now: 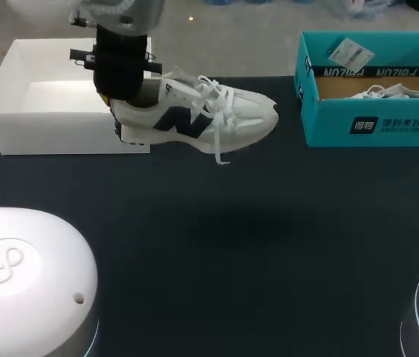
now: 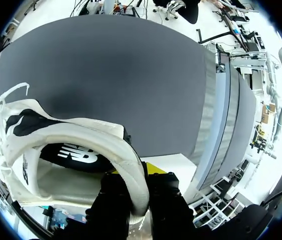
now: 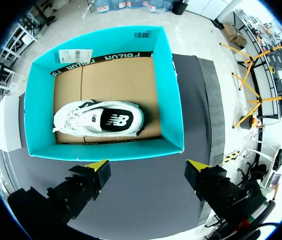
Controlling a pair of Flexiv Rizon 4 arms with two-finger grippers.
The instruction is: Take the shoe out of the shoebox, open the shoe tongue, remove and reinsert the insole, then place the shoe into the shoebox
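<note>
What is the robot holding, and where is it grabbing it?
The left gripper holds the shoe by the back rim of its heel. The right gripper is open, holding nothing.

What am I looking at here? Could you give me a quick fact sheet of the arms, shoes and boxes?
Left gripper: jaws shut on the heel collar of the white shoe
White shoe: in the air beside the white box, toe toward the teal shoebox
Right gripper: jaws open, empty, above the teal shoebox
Teal shoebox: open, second shoe lying inside

Bright, even light; faint shadow beneath the shoe.
</note>
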